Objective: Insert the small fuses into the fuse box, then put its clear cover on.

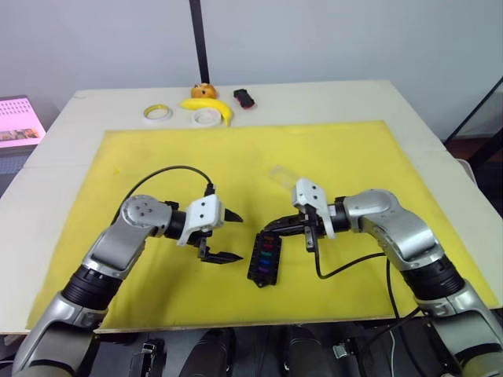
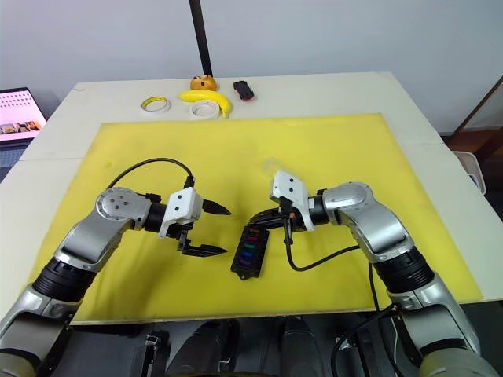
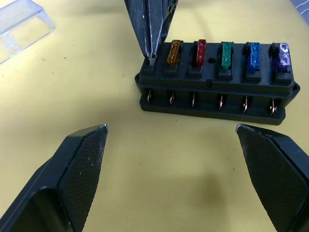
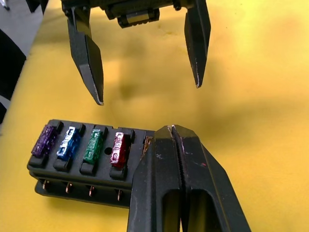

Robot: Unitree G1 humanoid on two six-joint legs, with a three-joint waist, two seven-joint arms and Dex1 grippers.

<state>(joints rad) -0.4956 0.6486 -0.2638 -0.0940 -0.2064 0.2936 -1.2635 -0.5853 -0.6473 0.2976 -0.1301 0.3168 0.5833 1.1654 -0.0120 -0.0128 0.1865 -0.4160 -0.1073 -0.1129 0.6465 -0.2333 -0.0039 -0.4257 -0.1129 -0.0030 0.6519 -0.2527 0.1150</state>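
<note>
The black fuse box point(image 1: 265, 258) lies on the yellow mat point(image 1: 354, 157) between my two grippers. Amber, red, green, blue and purple fuses point(image 3: 226, 53) stand in one row of its slots. My right gripper point(image 1: 271, 228) is shut, and its joined fingertips point(image 3: 151, 57) rest on the end slot beside the amber fuse. What lies under the tips is hidden. My left gripper point(image 1: 238, 236) is open and empty, just left of the box and clear of it. The clear cover point(image 1: 281, 174) lies flat on the mat behind my right gripper.
At the table's far edge sit two tape rolls point(image 1: 158, 113) point(image 1: 206, 118), a banana point(image 1: 211, 105), a small orange object point(image 1: 203, 91) and a black-and-red object point(image 1: 245, 97). A black pole point(image 1: 196, 39) rises behind them. A pink screen point(image 1: 17, 122) stands at far left.
</note>
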